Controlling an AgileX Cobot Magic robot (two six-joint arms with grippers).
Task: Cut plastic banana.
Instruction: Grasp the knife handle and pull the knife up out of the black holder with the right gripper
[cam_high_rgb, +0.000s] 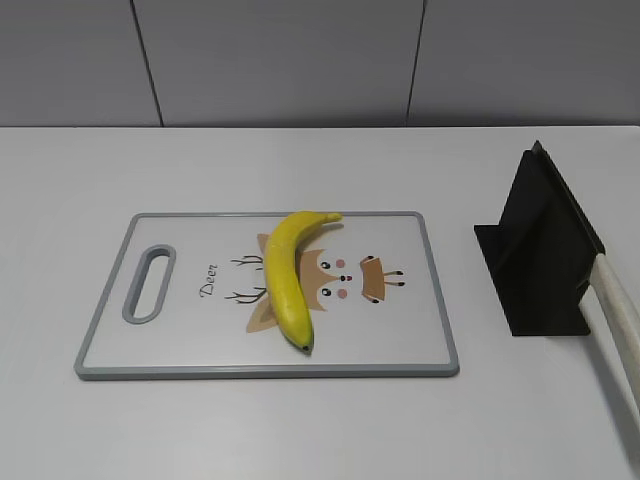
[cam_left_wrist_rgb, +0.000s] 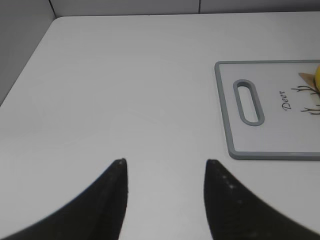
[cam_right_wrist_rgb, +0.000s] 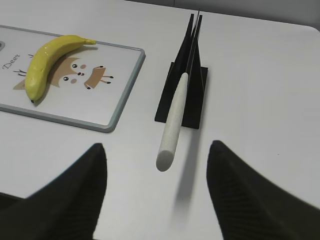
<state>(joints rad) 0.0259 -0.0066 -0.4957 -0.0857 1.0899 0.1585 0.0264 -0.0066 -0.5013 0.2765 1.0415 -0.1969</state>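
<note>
Two dark fingertips of the right gripper (cam_right_wrist_rgb: 155, 185) fill the bottom of the right wrist view, spread wide with nothing between them but bare white table (cam_right_wrist_rgb: 260, 90). Just ahead of that gap a pale, rounded knife handle (cam_right_wrist_rgb: 171, 125) slants up off the surface, its far end running into a black knife stand (cam_right_wrist_rgb: 186, 85) that sits on the table to the right of the cutting board (cam_right_wrist_rgb: 122, 85). From the exterior view the same stand (cam_high_rgb: 535, 250) looks like a dark wedge, with the handle (cam_high_rgb: 620, 320) sticking out toward the lower right corner.

Over on the left side, the left gripper (cam_left_wrist_rgb: 165, 195) hangs above open table (cam_left_wrist_rgb: 125, 90) as well, its two black fingers parted and holding nothing. The grey-rimmed board's handle slot (cam_left_wrist_rgb: 249, 101) lies well off to its right, with the word "Deer" printed beside it.

As for the plastic banana (cam_high_rgb: 287, 275), it lies whole on the cutting board (cam_high_rgb: 410, 330), roughly in the middle, curved over the left part of a cartoon deer face (cam_high_rgb: 345, 280). Its stem points toward the far edge of the board and its dark tip toward the near edge. Neither gripper is touching it or the board; both are well apart from it.
</note>
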